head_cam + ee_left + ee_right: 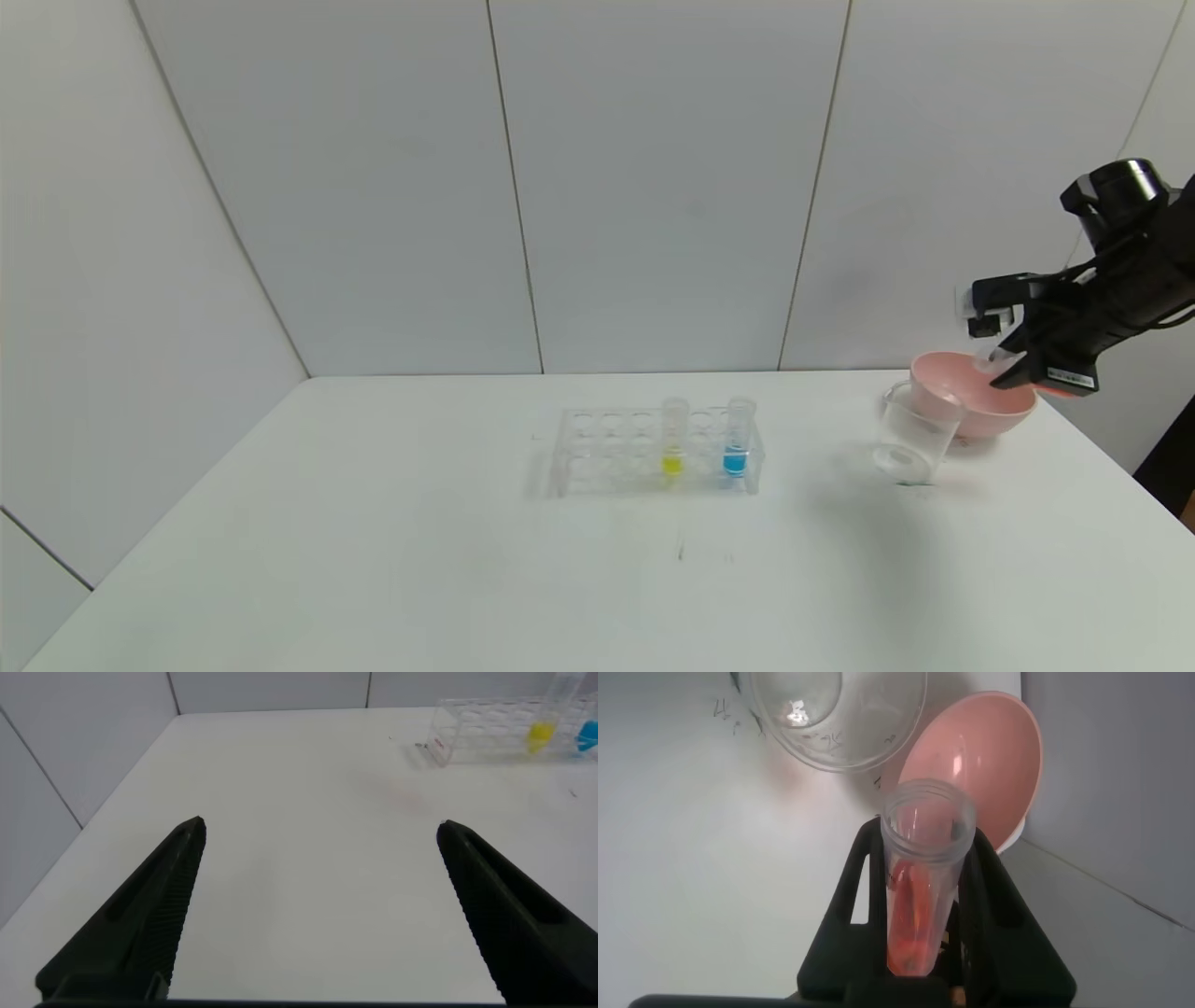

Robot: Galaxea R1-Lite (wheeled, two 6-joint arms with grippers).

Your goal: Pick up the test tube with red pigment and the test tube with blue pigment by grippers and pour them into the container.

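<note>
Hanging low over the left part of the white table [373, 560], the left gripper [318, 905] shows only in its own wrist view, its two black fingers [140, 924] spread wide with nothing between them. Near the table's middle stands a clear rack [597, 453]; in it a yellow tube [673, 437] and, just to its right, the blue tube [738, 437] both stand upright. Further right sits the beaker [915, 439], upright and clear, touching or just in front of the pink bowl [971, 411]. Above the bowl's right side the right gripper [1004, 366] is clamped tight on the red tube [924, 882], which lies tilted with its open mouth toward the bowl and beaker. Red liquid streaks along the tube's lower wall, seen in the right wrist view. Whether any liquid has left the tube cannot be told.
</note>
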